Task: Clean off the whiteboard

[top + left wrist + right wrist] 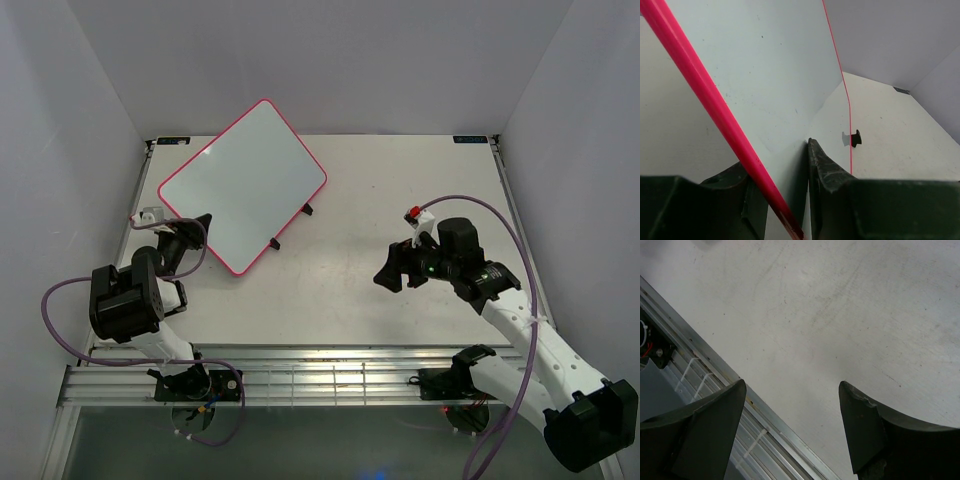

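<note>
Top external view: the whiteboard (243,183), white with a pink-red rim, is seen propped at a tilt toward the back left of the worktop (350,300). The left gripper (197,226) is placed at the board's near-left edge. From the left wrist view, the rim is seen running down between the jaws, one on each side of the board, and they are clamped on that edge. The right gripper (390,268) is held well apart from the board, over bare worktop on the right, with its jaws spread wide and nothing between them. Only two black feet of the stand (308,208) can be made out. In the left wrist view the board is cut off at the top, and its lower edge is hidden behind the jaws.
</note>
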